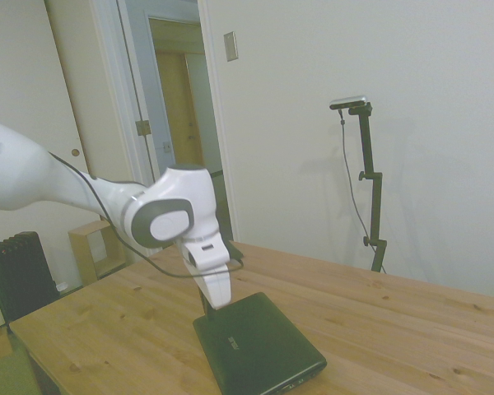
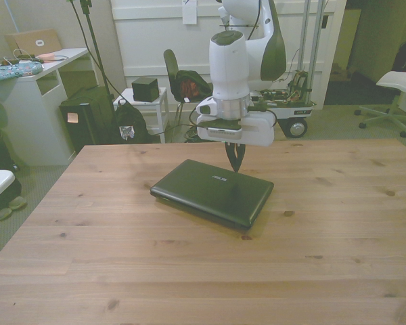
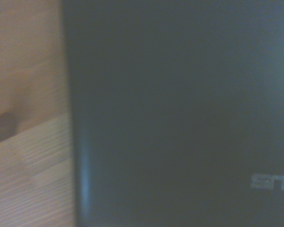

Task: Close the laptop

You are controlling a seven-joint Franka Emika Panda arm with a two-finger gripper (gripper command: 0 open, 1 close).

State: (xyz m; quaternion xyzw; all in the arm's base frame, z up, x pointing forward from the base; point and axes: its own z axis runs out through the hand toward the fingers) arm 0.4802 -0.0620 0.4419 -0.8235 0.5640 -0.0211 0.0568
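One laptop (image 2: 213, 191) lies on the wooden table (image 2: 338, 230), a bit toward the front view's left of the middle, and its lid looks flat down on its base. The gripper (image 2: 235, 162) hangs just over the lid's free edge, opposite the hinge side, with its tip very close to the lid or just touching it; I cannot tell which. Its two fingers come to one dark point, so they look pressed together with nothing held between them. The laptop's long side runs slanted across the table. Its lid is dark, flat and dull, with rounded corners and a small pale logo (image 3: 272, 182). The table is smooth light wood with brown knots. The job looks about done, so lifting straight up seems the safe move.
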